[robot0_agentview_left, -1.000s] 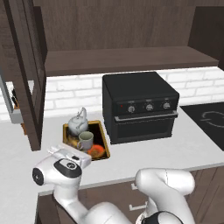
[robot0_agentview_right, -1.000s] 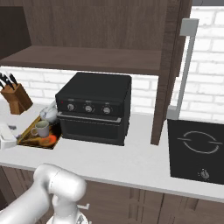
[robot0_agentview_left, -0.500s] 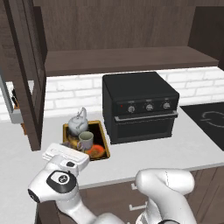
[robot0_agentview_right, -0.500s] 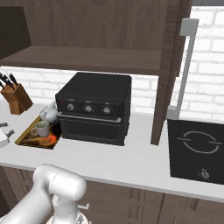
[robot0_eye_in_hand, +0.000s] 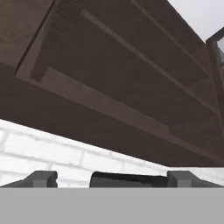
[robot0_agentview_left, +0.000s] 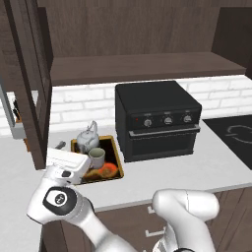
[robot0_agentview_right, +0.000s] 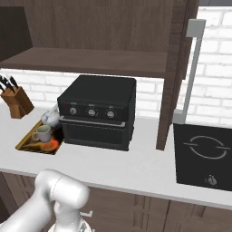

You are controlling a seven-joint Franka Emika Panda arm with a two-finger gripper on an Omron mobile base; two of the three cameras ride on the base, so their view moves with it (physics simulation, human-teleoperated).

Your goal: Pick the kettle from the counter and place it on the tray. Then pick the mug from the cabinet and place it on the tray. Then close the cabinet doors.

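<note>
Left base view shows the kettle [robot0_agentview_left: 87,140] and the mug [robot0_agentview_left: 97,157] both standing on the tray [robot0_agentview_left: 116,166] near the counter's [robot0_agentview_left: 197,165] left end, with only the cabinet doors [robot0_agentview_left: 29,83] left open. My fingers [robot0_eye_in_hand: 109,178] are spread wide and empty in the hand view. I judge the main risk is my arm sweeping low toward the left door and knocking the mug off the tray.

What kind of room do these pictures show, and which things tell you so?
Most likely a kitchen. A black countertop oven stands on a light counter, a cooktop is set into it, and a knife block stands by the white brick wall.
</note>
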